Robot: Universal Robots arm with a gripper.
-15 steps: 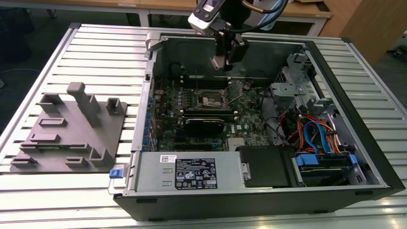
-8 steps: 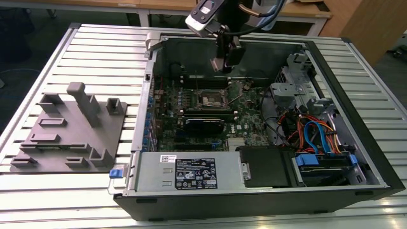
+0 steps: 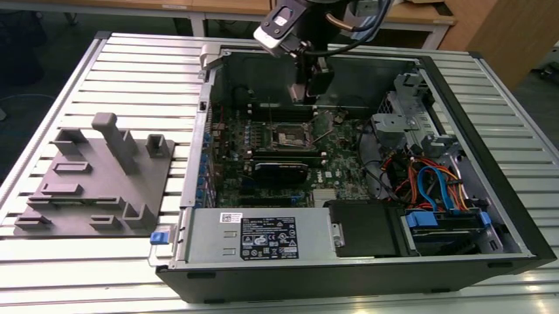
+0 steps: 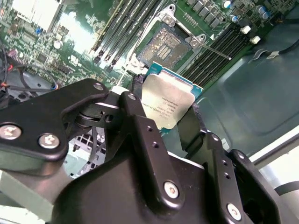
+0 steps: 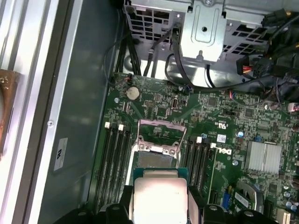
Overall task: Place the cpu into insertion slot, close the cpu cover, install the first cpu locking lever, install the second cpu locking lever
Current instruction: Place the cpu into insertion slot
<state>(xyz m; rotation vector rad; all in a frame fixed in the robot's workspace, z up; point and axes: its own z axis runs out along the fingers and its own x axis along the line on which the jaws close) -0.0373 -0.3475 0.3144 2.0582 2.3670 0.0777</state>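
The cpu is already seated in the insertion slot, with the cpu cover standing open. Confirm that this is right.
Not right. The cpu is not seated: the pincer holds it clear of the insertion slot, which lies bare, as the second wrist view shows. In the first wrist view the cpu cover does stand open.

I log a ribbed aluminium worktable (image 3: 78, 268); behind it, wooden desks (image 3: 218, 8), a wooden panel (image 3: 502, 33) and dark floor (image 3: 44, 46), all evenly lit.

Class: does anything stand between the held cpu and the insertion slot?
Nothing visible does. The gripper holds the cpu apart from the insertion slot, and the cpu cover looks swung back, leaving the slot bare.
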